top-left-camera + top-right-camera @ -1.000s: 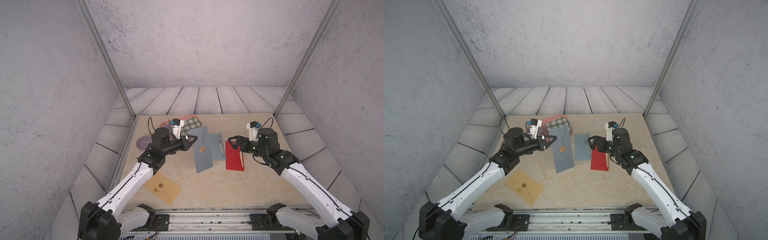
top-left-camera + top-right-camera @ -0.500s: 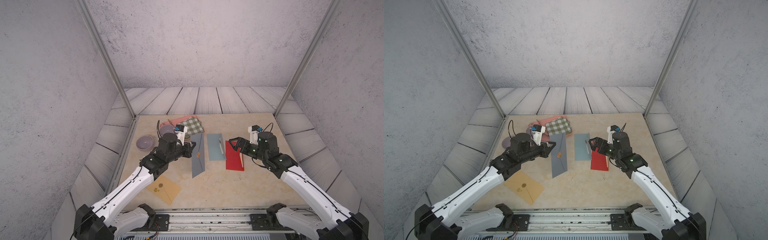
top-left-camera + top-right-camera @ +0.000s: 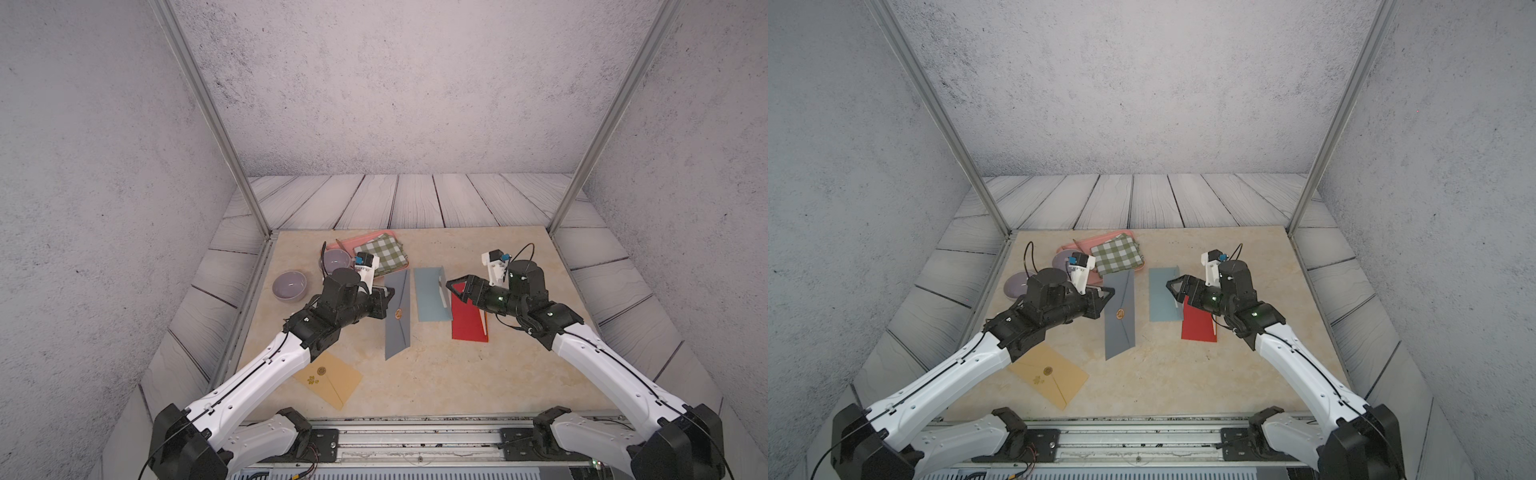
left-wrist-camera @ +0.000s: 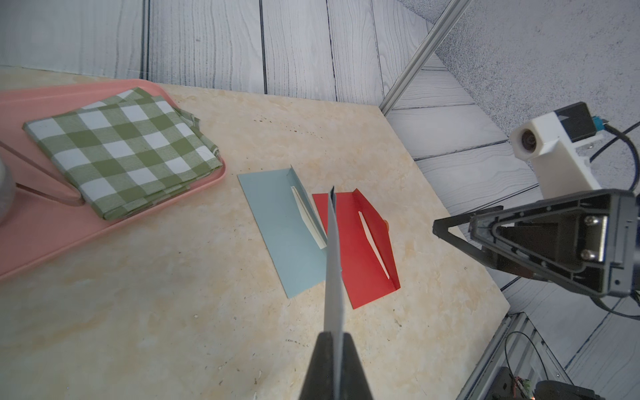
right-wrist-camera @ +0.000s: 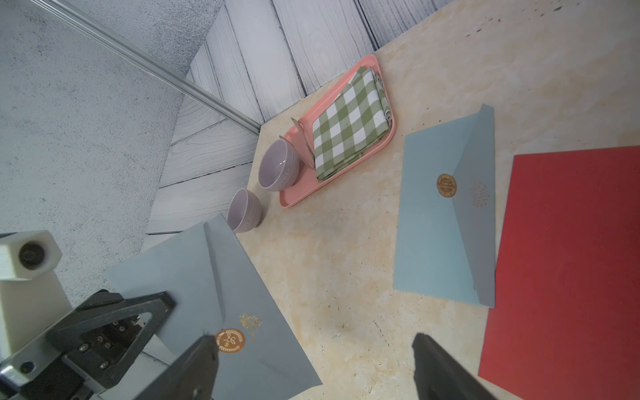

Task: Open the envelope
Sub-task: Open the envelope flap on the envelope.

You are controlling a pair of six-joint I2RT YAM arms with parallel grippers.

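A slate-grey envelope (image 3: 397, 316) with a round gold seal (image 5: 229, 341) hangs upright above the table, flap closed. My left gripper (image 3: 388, 297) is shut on its left edge. In the left wrist view the envelope (image 4: 334, 270) shows edge-on, rising from between the closed fingers (image 4: 322, 367). My right gripper (image 3: 451, 286) is open and empty, just to the right of the envelope and pointing at it. In the right wrist view the seal lies beside one fingertip (image 5: 204, 349); I cannot tell whether they touch.
A light blue envelope (image 3: 430, 297) and a red envelope (image 3: 467, 324) lie under the right gripper, flaps raised. A tan envelope (image 3: 328, 380) lies front left. At back left are two grey bowls (image 3: 289, 284) and a pink tray (image 3: 365, 241) holding a checked cloth (image 3: 382, 253).
My left gripper has come forward and turned, so the grey envelope now hangs narrower and more upright. The right arm has barely moved.
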